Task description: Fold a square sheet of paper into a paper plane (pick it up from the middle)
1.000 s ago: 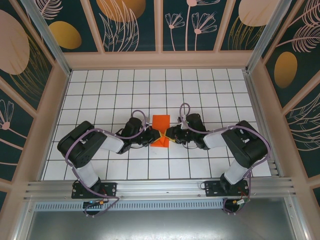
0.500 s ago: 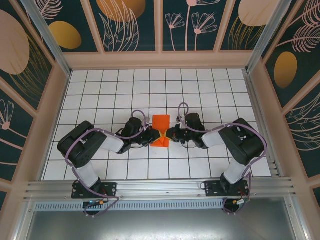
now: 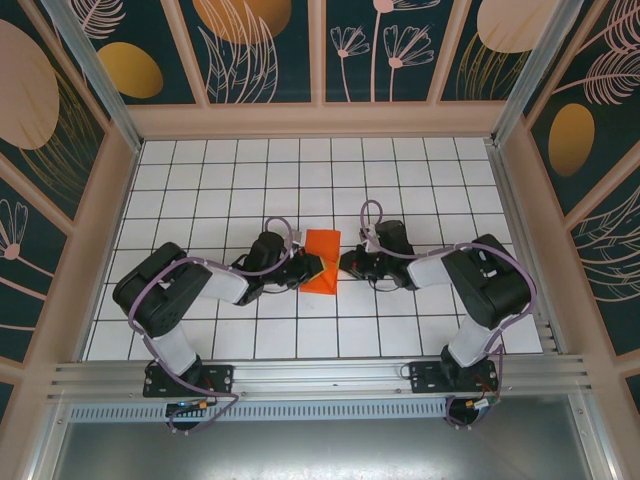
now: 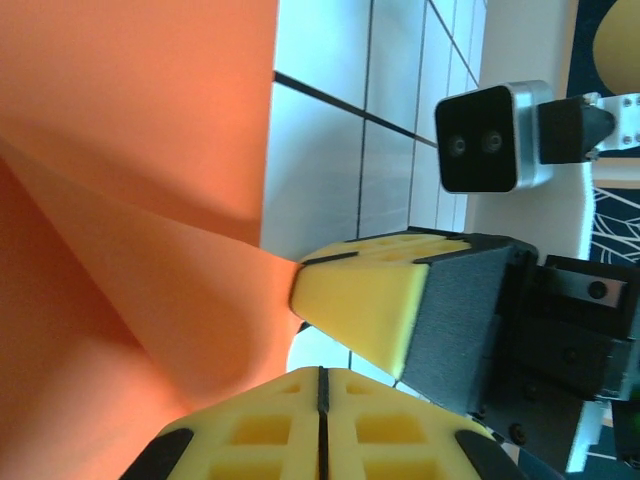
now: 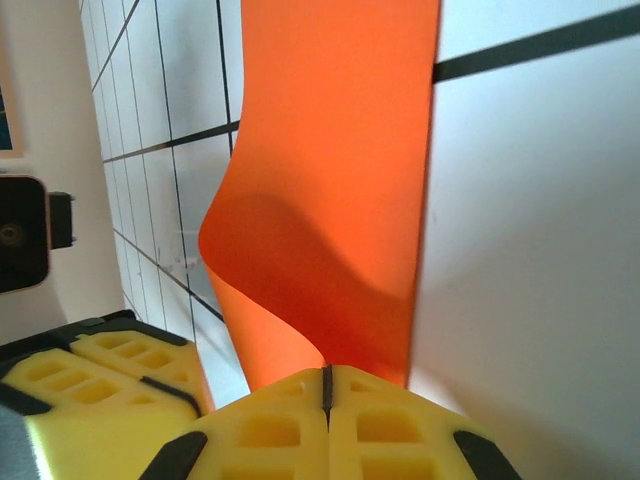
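Right end effector (image 3: pixel 344 266) has slid right, off middle of square sheet of paper (image 3: pixel 322 248) to its right edge. Sheet still narrow oblong, bowed up in its lower part, mid-table (image 3: pixel 200 180), between both arms.

Right wrist view: jaws closed, orange edge emerging at seam, so gripping sheet, I judge. Left end effector (image 3: pixel 315 269) closed at sheet's left-centre; I cannot tell if paper is caught.

Progress, my call: early. Sheet lifted and bowed, soft creases only. No nose, no wings. Centre fold unpressed; all later folds left.

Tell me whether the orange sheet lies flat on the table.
No, the orange paper bows up off the white tiles.
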